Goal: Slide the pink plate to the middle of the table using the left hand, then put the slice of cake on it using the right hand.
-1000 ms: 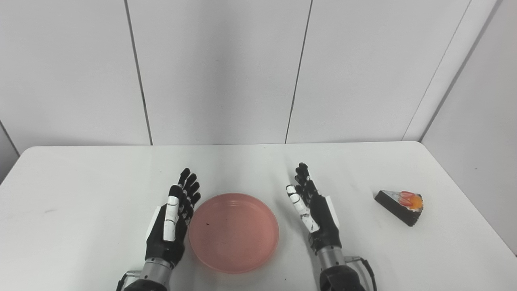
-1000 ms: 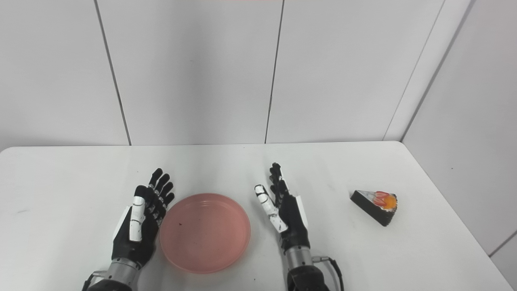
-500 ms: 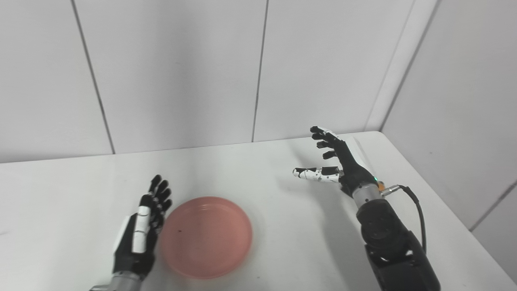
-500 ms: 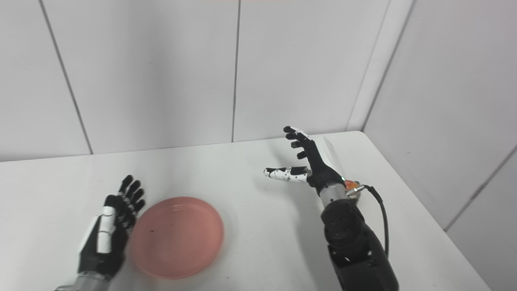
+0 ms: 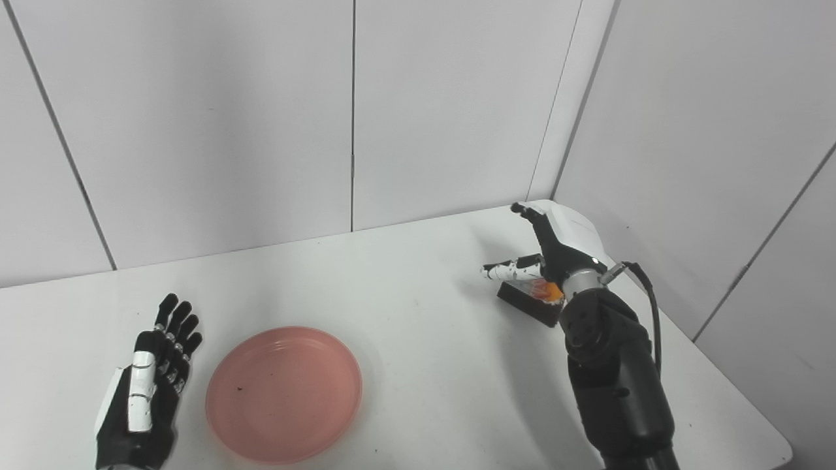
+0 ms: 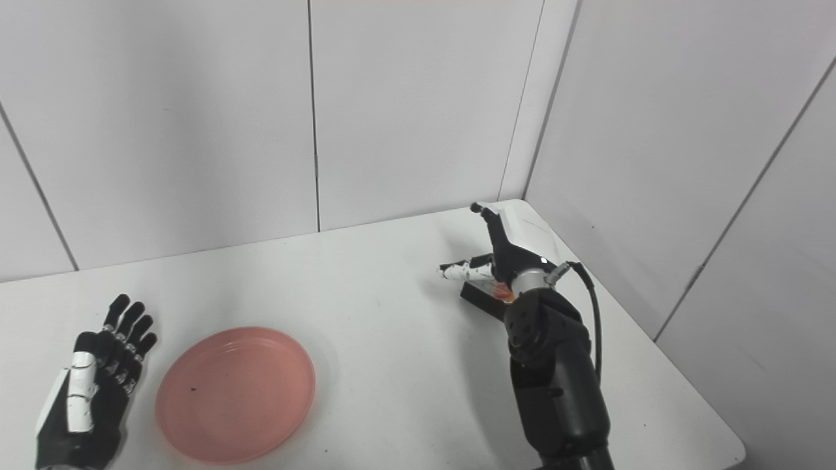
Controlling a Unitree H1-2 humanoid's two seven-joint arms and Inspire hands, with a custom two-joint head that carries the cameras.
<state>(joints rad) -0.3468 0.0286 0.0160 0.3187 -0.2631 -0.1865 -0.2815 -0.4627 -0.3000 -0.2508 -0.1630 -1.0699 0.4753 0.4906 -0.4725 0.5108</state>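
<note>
bare lab test booth, white panelled walls (image 5: 196, 130), plain white table (image 5: 424, 339)

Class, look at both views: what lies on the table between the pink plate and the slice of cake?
Nothing: between the pink plate and the slice of cake only bare white table shows, in both eye views.

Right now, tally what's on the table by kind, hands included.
Pink plate: 1
Slice of cake: 1
Robot hands: 2, left hand open beside the plate, right hand open over the cake
Total: 4
</note>
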